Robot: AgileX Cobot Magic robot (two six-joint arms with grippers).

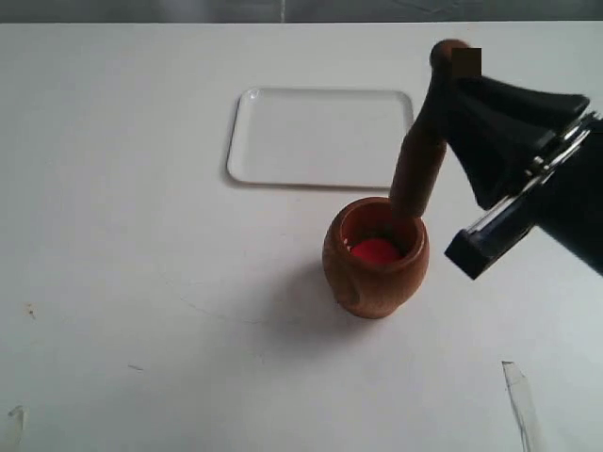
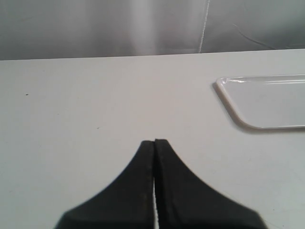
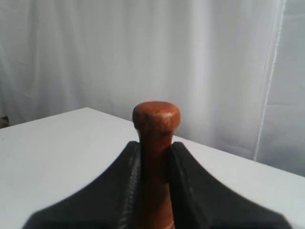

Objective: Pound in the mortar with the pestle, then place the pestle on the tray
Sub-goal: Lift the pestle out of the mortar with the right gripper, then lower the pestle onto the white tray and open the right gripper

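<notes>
Ext. view: my R gripper is clamped on the pestle at its narrow neck, just under the knob. The pestle leans, w/ its thick end in the air above the right rim of the mortar, which has a red item inside. The mortar stands upright on the table, near the tray but apart from it. L wrist view: my L gripper has its fingers pressed together above the table.

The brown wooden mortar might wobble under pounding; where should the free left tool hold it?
Probably the belly of the rounded brown wooden mortar, approached from its left; the dark wooden pestle and right tool crowd its rim and right side.
</notes>
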